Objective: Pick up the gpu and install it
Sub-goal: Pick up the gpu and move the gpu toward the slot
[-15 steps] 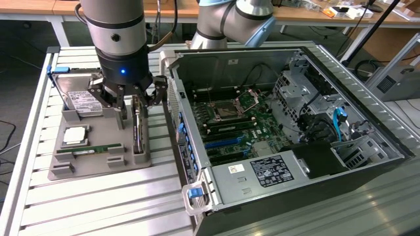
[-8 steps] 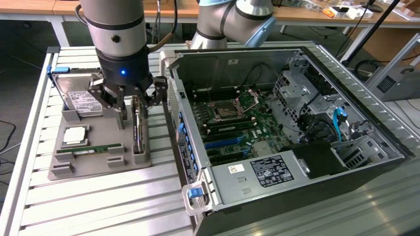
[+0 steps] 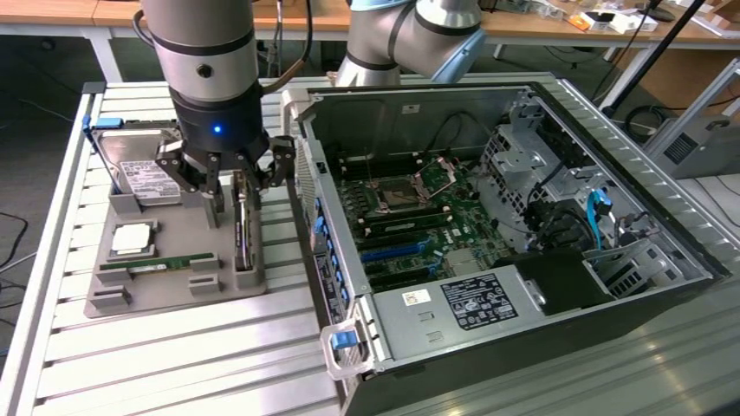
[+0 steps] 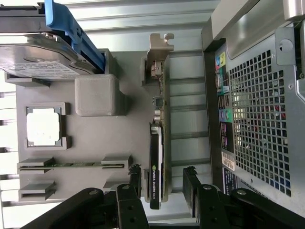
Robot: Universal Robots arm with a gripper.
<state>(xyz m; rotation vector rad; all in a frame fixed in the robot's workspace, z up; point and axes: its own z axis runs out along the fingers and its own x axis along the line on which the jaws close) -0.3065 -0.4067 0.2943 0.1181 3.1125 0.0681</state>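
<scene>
The hand point(image 3: 237, 186), jaws apart, straddles the gpu point(image 3: 243, 232) standing on edge in its grey holder point(image 3: 173, 295); closing squarely across the card's flat faces should keep it upright.

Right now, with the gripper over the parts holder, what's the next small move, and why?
Probably close the jaws gently on the gpu. The gripper is open, with one finger on each side of the card, which stands on edge in the grey holder and looks roughly centred between them. How far down the card the fingers reach is hard to judge, so close slowly.
</scene>
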